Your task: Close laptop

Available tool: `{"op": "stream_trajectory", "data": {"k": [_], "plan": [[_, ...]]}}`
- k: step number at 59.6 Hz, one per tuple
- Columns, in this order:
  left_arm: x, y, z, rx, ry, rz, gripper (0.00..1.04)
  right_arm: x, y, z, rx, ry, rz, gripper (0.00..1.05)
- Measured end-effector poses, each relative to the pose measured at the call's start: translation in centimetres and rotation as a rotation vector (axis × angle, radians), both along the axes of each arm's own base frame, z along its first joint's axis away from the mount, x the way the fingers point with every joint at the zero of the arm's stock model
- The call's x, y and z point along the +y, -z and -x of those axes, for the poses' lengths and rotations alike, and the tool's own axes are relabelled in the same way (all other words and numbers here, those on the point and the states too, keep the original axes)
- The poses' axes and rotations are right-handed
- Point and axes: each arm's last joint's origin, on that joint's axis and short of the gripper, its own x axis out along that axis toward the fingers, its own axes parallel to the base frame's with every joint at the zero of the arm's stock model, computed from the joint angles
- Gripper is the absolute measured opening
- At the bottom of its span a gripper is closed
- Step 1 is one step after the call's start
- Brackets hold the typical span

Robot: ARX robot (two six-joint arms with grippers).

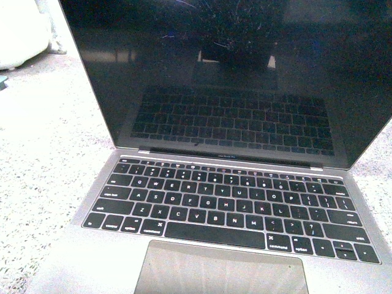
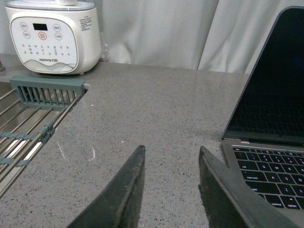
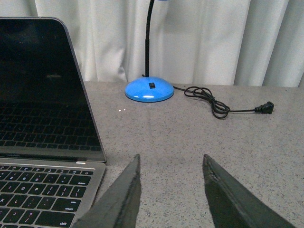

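Note:
The grey laptop (image 1: 226, 202) stands open on the speckled grey counter, filling the front view, with black keys, a wide trackpad and a scratched glossy black screen tilted back. Neither arm shows in the front view. My left gripper (image 2: 171, 154) is open and empty, low over the counter just beside the laptop (image 2: 270, 142), apart from its side edge. My right gripper (image 3: 171, 161) is open and empty, low over the counter beside the other side of the laptop (image 3: 42, 123). The lid's outer face is hidden.
A white cooker (image 2: 52, 35) and a grey dish rack (image 2: 33, 118) with a metal grid lie beyond the left gripper. A blue lamp base (image 3: 149, 90) with a black cord and plug (image 3: 223, 107) sits beyond the right gripper. White curtains hang behind.

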Motion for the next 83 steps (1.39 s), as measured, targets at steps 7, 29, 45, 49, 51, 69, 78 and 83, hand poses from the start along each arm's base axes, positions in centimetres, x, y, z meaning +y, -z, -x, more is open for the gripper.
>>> {"op": "stream_trajectory", "data": {"k": [7, 29, 45, 49, 51, 69, 78, 83], "plan": [[0.0, 0.0, 0.0, 0.006, 0.008, 0.003, 0.18, 0.0, 0.0, 0.0, -0.003, 0.050, -0.024, 0.16], [0.0, 0.2, -0.2, 0.237, 0.068, 0.240, 0.04, 0.4, -0.7, -0.1, -0.054, 0.306, -0.169, 0.01], [-1.4, -2.7, -1.2, 0.196, 0.088, 0.185, 0.04, 0.2, -2.9, -0.4, -0.081, 0.211, -0.102, 0.01], [-2.0, -3.7, -1.6, 0.182, 0.116, 0.162, 0.04, 0.0, -3.5, -0.9, -0.089, 0.185, -0.072, 0.01], [-2.2, -4.4, -1.9, 0.171, 0.135, 0.153, 0.04, -0.1, -3.9, -1.1, -0.091, 0.174, -0.055, 0.01], [-2.9, -9.3, -5.9, 0.119, 0.173, 0.066, 0.04, -1.9, -8.1, -5.6, -0.077, 0.078, 0.112, 0.01], [-3.2, -13.0, -7.9, 0.064, 0.178, 0.041, 0.04, -2.7, -11.2, -8.3, -0.089, 0.046, 0.192, 0.01], [-3.4, -14.4, -8.9, 0.048, 0.179, 0.025, 0.04, -2.8, -12.7, -9.7, -0.091, 0.028, 0.223, 0.01]]}}
